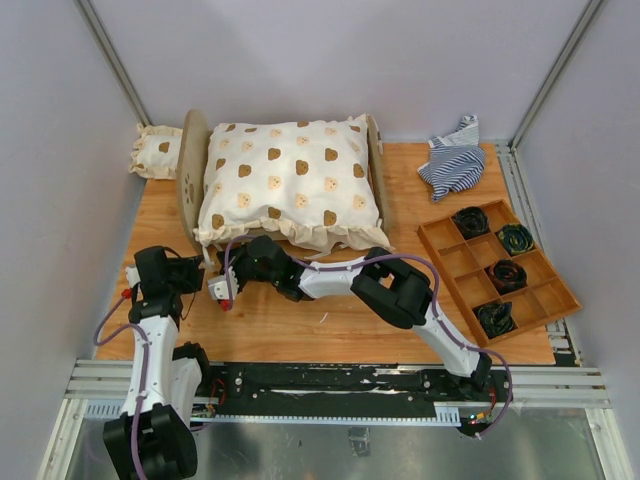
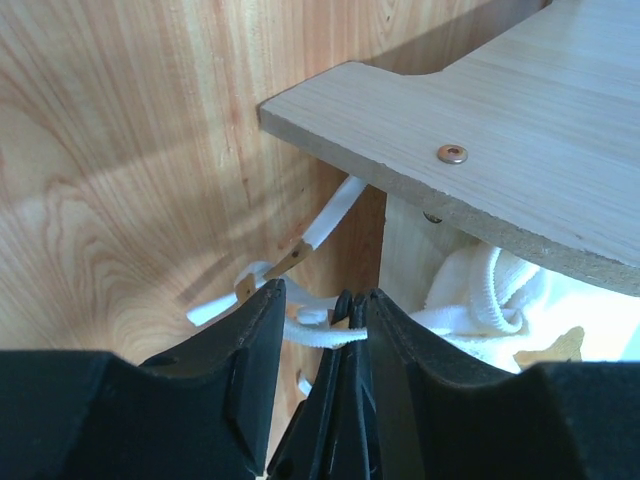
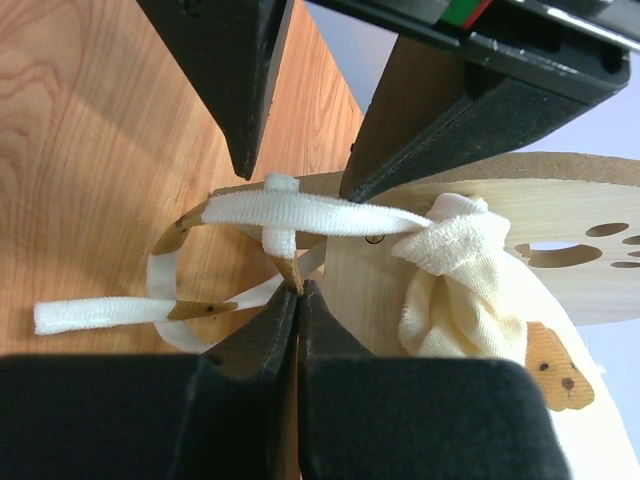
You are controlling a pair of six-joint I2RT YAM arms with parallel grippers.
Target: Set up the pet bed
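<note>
The pet bed [image 1: 190, 165] stands at the back of the table with a large cream bear-print cushion [image 1: 290, 185] lying on it. At its near left corner, a white cushion tie [image 3: 310, 212] runs from the cushion's corner [image 3: 470, 290] past the wooden end board [image 3: 560, 215]. My right gripper [image 3: 300, 290] is shut on a tan part of this tie. My left gripper [image 2: 322, 292] is open, its fingers [image 3: 245, 100] standing either side of the tie [image 2: 320, 335] and of the right gripper's tips. In the top view the two grippers [image 1: 205, 278] [image 1: 222, 292] meet at that corner.
A small bear-print pillow [image 1: 155, 150] lies left of the bed. A striped cloth [image 1: 455, 160] sits at the back right. A compartmented wooden tray [image 1: 455, 262] with dark rolled items fills the right side. The bed's board [image 2: 480, 130] stands close behind my left gripper.
</note>
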